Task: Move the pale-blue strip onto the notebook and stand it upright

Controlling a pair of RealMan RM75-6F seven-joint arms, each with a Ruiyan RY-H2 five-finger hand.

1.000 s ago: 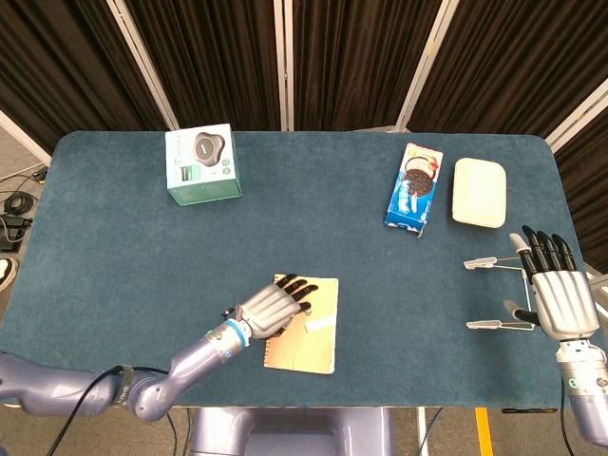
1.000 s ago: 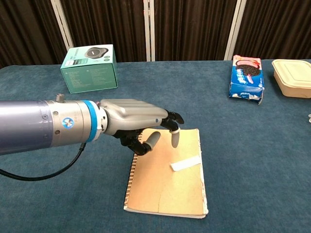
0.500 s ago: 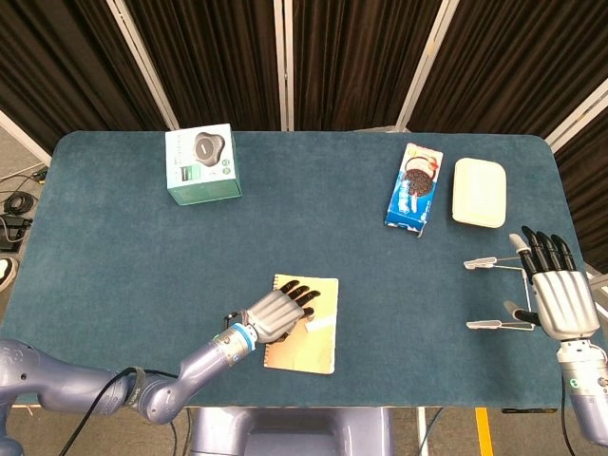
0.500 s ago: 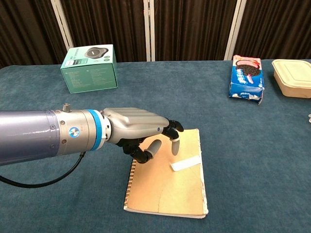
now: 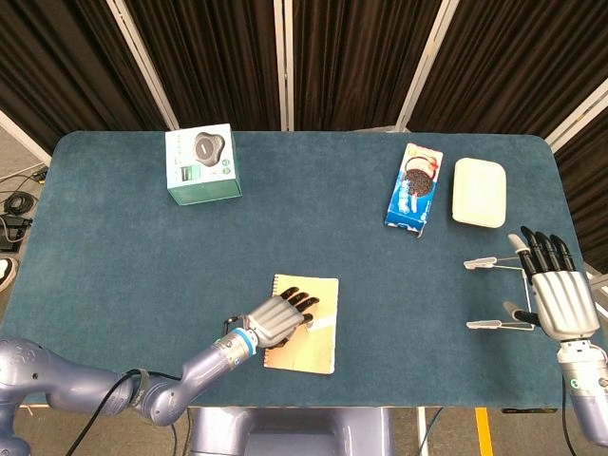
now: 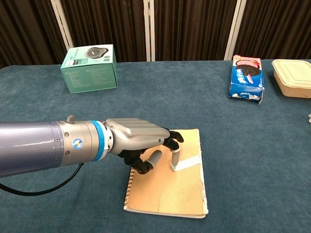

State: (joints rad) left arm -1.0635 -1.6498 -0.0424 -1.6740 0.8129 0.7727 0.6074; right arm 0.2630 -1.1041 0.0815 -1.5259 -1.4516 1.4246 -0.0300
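A tan spiral notebook (image 5: 313, 351) (image 6: 165, 189) lies near the table's front edge. The pale-blue strip (image 5: 322, 324) (image 6: 187, 162) lies flat on its right half. My left hand (image 5: 281, 316) (image 6: 137, 140) hovers palm-down over the notebook's upper left, its fingers spread and bent downward. One fingertip (image 6: 174, 157) touches the strip's left end, and the thumb (image 6: 152, 158) stays apart from the strip. Far to the right, my right hand (image 5: 557, 292) is held open above the table's edge, seen only in the head view.
A green box (image 5: 201, 163) (image 6: 90, 67) stands at the back left. A blue cookie pack (image 5: 414, 185) (image 6: 247, 77) and a cream lidded container (image 5: 479, 192) (image 6: 292, 77) lie at the back right. A thin metal rack (image 5: 498, 294) sits beside my right hand.
My left hand has dropped lower and shifted toward the strip, and one fingertip now rests on the strip's left end. The right hand has not moved.
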